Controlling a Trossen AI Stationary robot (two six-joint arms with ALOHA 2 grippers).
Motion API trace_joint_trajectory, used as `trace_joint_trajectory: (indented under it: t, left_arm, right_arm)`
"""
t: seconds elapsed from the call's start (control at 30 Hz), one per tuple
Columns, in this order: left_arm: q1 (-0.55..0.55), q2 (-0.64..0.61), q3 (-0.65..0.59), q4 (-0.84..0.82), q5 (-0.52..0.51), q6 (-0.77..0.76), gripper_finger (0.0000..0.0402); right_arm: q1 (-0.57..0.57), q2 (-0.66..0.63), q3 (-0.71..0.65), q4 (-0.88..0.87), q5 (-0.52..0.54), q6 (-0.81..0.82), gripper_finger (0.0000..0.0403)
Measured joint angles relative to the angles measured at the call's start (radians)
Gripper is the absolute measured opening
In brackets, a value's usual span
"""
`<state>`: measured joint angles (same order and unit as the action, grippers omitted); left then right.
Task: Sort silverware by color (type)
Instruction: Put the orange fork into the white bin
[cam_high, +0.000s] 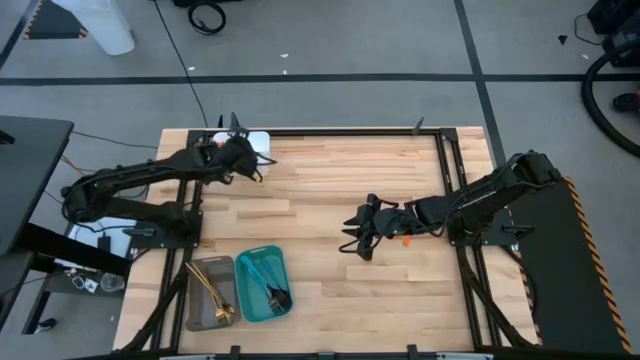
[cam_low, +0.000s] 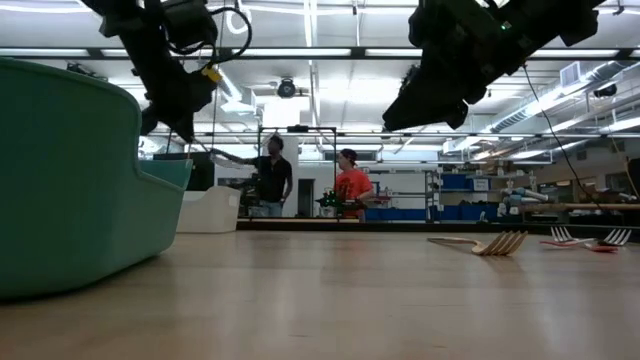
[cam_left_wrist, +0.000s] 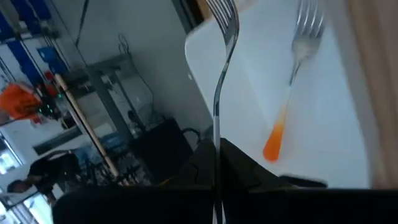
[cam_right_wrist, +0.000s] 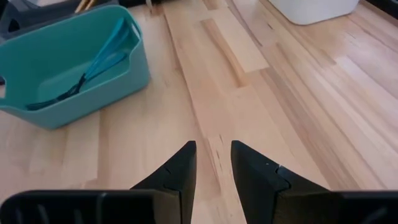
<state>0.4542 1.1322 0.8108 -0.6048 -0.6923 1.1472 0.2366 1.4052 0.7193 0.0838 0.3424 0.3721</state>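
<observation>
My left gripper (cam_high: 258, 168) hovers at the table's far left over the white tray (cam_high: 258, 140), shut on a silver fork (cam_left_wrist: 222, 68) with its tines pointing away from the fingers. An orange-handled fork (cam_left_wrist: 291, 74) lies flat in the white tray (cam_left_wrist: 249, 99). My right gripper (cam_right_wrist: 213, 158) is open and holds nothing, above bare wood at mid-table (cam_high: 360, 238). Teal cutlery (cam_right_wrist: 93, 68) lies in the teal tray (cam_high: 263, 285). Gold cutlery (cam_high: 215, 295) lies in the grey tray (cam_high: 200, 270). A gold fork (cam_low: 492, 243) and orange-handled forks (cam_low: 590, 241) rest flat on the table. My left gripper pinches the silver fork's handle (cam_left_wrist: 216, 134) between its two fingers, which lie along the handle. The fork is lifted clear and stands out past the fingertips, tines (cam_left_wrist: 222, 11) farthest from them, over the white tray. The handle's end is hidden between the fingers.
The grey and teal trays sit side by side at the near left edge. An orange piece (cam_high: 407, 238) lies under my right arm's wrist. Black frame rails (cam_high: 450, 170) run along the table's sides. People stand in the room beyond (cam_low: 310, 180). Bare wood spans the table's middle.
</observation>
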Motion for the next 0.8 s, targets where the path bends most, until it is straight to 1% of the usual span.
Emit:
trace_joint_trajectory:
  t: [0.23, 0.4, 0.5, 0.63, 0.73, 0.8]
  left_arm:
    - [0.093, -0.001, 0.000, -0.064, 0.010, 0.057, 0.0009]
    - [0.112, 0.004, 0.000, -0.061, 0.022, 0.093, 0.0009]
    - [0.112, 0.033, 0.000, -0.066, 0.028, 0.097, 0.0009]
    - [0.112, 0.101, 0.000, -0.055, 0.028, 0.107, 0.0009]
    - [0.128, 0.140, 0.000, -0.051, 0.020, 0.107, 0.0009]
    - [0.138, 0.159, 0.000, -0.050, 0.034, 0.106, 0.0009]
  right_arm:
    - [0.000, 0.000, 0.000, 0.006, -0.011, 0.000, 0.0110]
    - [0.000, 0.000, 0.000, 0.007, -0.011, -0.004, 0.0110]
    - [0.000, 0.000, 0.000, 0.020, -0.012, -0.006, 0.0110]
    - [0.000, 0.000, 0.000, 0.028, -0.023, -0.007, 0.0110]
    - [0.005, 0.000, 0.000, 0.028, -0.023, -0.007, 0.0110]
    - [0.010, 0.000, 0.000, 0.027, -0.023, -0.008, 0.0110]
